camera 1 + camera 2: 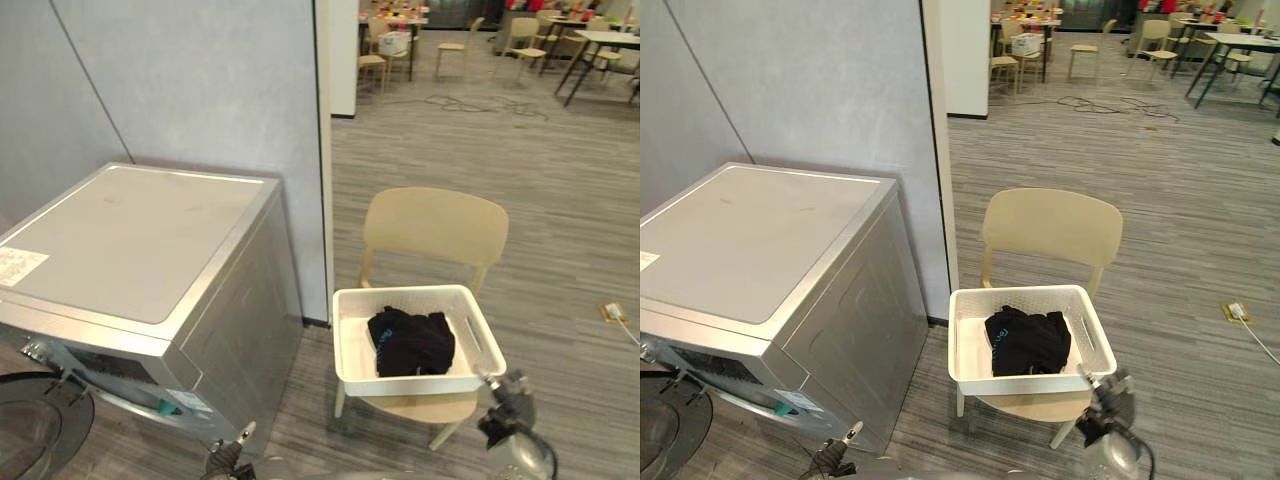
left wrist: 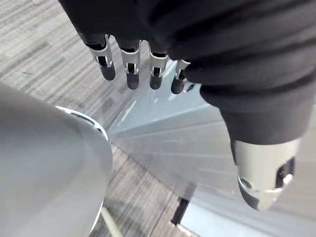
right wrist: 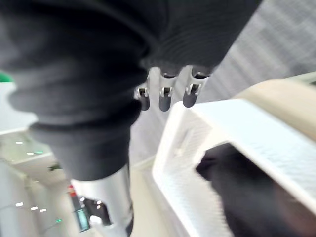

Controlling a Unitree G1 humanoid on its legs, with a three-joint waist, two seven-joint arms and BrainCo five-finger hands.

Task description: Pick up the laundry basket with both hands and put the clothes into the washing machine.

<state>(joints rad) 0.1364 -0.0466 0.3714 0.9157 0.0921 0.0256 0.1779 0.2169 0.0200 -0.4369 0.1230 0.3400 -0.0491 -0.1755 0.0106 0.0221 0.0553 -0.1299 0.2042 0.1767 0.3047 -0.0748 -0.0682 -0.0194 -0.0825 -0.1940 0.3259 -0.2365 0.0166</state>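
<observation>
Just ahead of the right hand (image 1: 512, 405), close to its fingertips, a white laundry basket (image 1: 400, 383) sits on the seat of a pale beige chair (image 1: 435, 225). The chair probably serves to raise it to a height both hands can reach. The hand hovers by the basket's near right corner without touching it. In the right wrist view its fingers (image 3: 168, 94) hang loose and empty, with the basket rim just beyond them. The left hand (image 1: 228, 455) is low and well apart from the basket, between it and the washing machine (image 1: 130, 240), its fingers straight and holding nothing. A crumpled bundle of dark clothes (image 1: 410, 342), soft and limp, lies in the middle of the basket. The basket is rectangular and looks like rigid plastic, with finely perforated walls, a thick rim and slot handles cut into its short sides, which suit a two-handed lift. The machine beside the left hand is a boxy silver-grey metal unit with a smooth flat top. Its round door (image 1: 35, 425) appears swung open, ready for loading.
</observation>
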